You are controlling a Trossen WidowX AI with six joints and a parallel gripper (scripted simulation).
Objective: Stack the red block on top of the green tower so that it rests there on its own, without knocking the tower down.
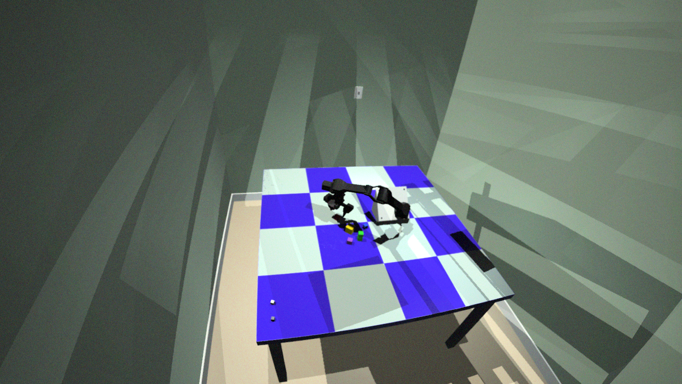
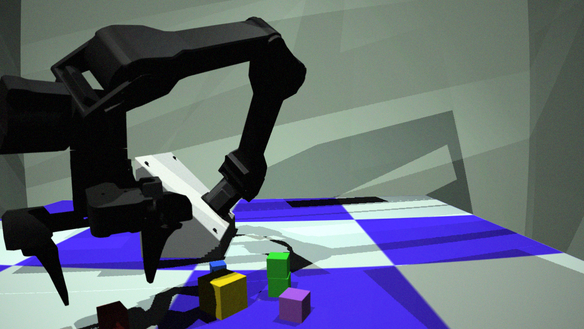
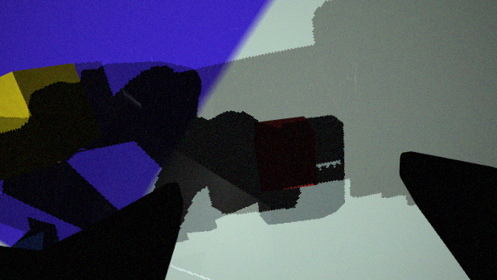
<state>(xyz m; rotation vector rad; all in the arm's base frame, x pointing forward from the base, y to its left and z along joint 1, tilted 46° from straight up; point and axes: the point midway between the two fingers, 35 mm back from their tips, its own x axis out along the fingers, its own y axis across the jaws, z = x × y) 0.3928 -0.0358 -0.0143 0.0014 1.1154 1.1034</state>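
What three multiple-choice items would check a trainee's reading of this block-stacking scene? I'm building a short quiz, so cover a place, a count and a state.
1. Where is the red block?
A. on the table, below the open fingers
B. on top of the tower
C. on the yellow block

2. How many blocks make up the green tower?
A. one
B. two
C. four

3. What is the state of the gripper?
A. shut on the red block
B. shut on nothing
C. open, holding nothing

Answers:
1 A: the wrist view shows the red block in shadow on the table, between and beyond the two fingertips.
2 B: the exterior view shows two green cubes, one on the other.
3 C: the fingers stand wide apart above the table with nothing between them.
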